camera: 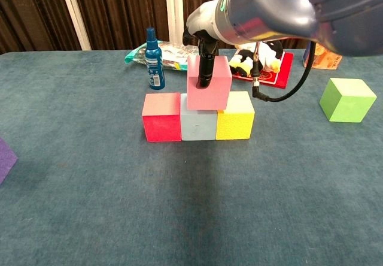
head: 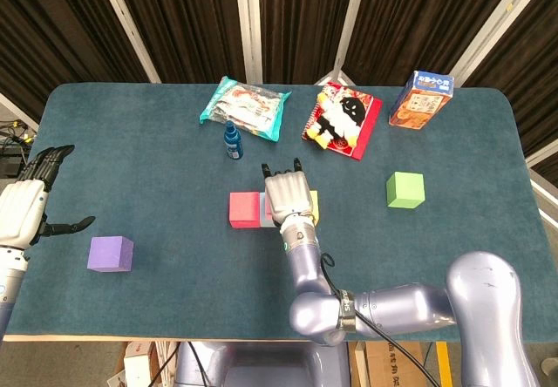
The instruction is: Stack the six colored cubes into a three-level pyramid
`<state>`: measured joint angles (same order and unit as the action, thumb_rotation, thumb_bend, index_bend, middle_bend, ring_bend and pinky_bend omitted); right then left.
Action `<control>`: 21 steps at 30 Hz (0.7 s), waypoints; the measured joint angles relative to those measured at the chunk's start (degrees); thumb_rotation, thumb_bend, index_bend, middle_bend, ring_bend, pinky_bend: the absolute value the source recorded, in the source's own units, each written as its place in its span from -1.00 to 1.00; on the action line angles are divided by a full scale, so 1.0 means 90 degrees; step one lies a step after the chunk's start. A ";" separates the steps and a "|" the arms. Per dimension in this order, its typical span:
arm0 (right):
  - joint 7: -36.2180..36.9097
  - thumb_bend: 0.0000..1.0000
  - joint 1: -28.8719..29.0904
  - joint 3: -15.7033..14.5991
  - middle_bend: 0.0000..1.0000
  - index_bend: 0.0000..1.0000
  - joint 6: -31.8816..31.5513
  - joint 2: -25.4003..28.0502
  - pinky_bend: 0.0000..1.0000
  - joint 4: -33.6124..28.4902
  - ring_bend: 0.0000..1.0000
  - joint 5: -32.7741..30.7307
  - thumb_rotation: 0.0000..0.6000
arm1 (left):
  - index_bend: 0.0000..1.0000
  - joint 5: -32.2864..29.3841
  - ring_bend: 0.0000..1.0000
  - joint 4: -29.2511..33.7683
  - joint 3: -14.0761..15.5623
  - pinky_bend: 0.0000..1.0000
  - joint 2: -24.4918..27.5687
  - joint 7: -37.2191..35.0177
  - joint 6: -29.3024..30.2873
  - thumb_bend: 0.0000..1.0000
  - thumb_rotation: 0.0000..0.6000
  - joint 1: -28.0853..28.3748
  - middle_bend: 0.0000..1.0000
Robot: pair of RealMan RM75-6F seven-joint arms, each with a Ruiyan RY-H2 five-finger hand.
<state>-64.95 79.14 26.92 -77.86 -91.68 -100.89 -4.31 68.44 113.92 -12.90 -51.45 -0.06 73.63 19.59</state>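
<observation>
A red cube (camera: 161, 117), a light blue cube (camera: 198, 125) and a yellow cube (camera: 235, 117) stand in a row at the table's middle. Just over them is a pink cube (camera: 209, 83), level, mostly over the light blue one and partly over the yellow. My right hand (head: 288, 197) grips it from above, with one dark finger (camera: 205, 69) down its front face. In the head view this hand hides the pink cube. A green cube (head: 405, 190) lies apart to the right, and a purple cube (head: 111, 254) far left. My left hand (head: 22, 206) hovers open at the left table edge.
A blue spray bottle (camera: 154, 59) stands just behind the row. Further back lie a snack bag (head: 245, 106), a red penguin packet (head: 342, 121) and an orange-blue carton (head: 421, 99). My right forearm (head: 305, 265) reaches in from the front edge.
</observation>
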 measured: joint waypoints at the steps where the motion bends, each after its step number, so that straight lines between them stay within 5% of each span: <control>1: 0.0016 -0.36 -0.0008 -0.0002 -0.17 -1.00 0.0003 -0.0006 -1.00 0.0004 -0.41 0.0015 1.00 | -1.00 0.0003 -0.93 0.0000 0.0002 -0.80 0.0001 -0.0001 0.0000 -0.72 1.00 -0.0001 -0.89; 21: -0.0004 -0.36 -0.0074 -0.0051 -0.18 -1.00 0.0118 -0.0032 -1.00 0.0100 -0.41 0.0081 1.00 | -1.00 0.0007 -0.93 -0.0015 0.0021 -0.80 -0.0021 0.0037 -0.0020 -0.72 1.00 0.0009 -0.89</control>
<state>-64.98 78.47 26.47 -76.79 -91.97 -100.00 -3.58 68.50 113.79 -12.71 -51.64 0.27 73.45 19.67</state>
